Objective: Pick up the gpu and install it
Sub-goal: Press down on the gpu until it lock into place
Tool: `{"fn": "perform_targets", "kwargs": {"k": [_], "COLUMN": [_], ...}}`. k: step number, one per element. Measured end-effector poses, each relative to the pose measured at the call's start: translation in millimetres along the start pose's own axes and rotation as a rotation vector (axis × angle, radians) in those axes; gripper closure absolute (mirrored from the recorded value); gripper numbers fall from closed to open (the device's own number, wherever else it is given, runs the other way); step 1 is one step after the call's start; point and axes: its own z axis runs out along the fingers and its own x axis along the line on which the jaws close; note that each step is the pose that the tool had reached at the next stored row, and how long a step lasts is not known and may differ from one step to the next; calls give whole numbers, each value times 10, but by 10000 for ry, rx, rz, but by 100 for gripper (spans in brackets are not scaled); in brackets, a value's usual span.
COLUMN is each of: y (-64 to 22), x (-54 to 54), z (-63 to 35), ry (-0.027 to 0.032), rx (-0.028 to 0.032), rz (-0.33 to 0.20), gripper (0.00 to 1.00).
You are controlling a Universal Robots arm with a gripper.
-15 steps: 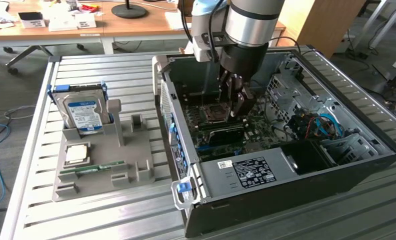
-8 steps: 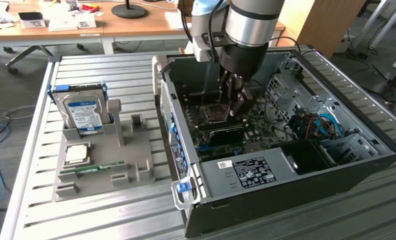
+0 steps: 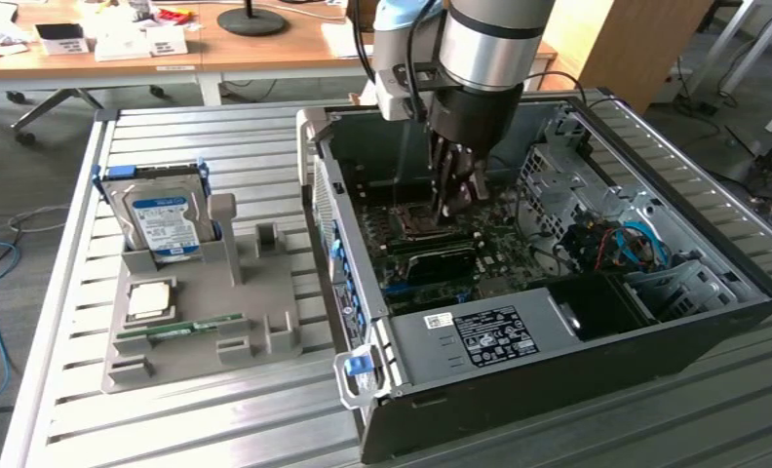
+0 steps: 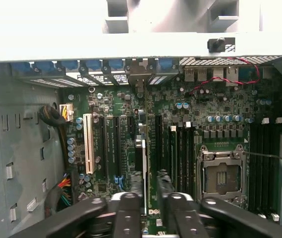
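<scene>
Gripper [image 4: 148, 201] sits low inside the case [image 3: 517, 336], jaws narrowed above the gpu [image 4: 140, 158] – card edge-up over its motherboard slot, presumably for seating – they're not clamping it.

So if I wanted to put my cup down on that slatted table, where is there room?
The slatted table is bare in front of the grey holder tray, and along its edge behind the hard drive. Inside the computer case it is crowded, where the fingers reach.
</scene>
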Motion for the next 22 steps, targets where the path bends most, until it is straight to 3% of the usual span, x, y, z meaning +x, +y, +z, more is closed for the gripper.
{"fn": "perform_targets", "kwargs": {"k": [2, 3, 5, 22], "y": [0, 0, 0, 0], "x": [0, 0, 0, 1], "z": [0, 0, 0, 26], "ry": [0, 0, 0, 1], "rx": [0, 0, 0, 0], "rz": [0, 0, 0, 0], "gripper": [80, 80, 89, 89]}}
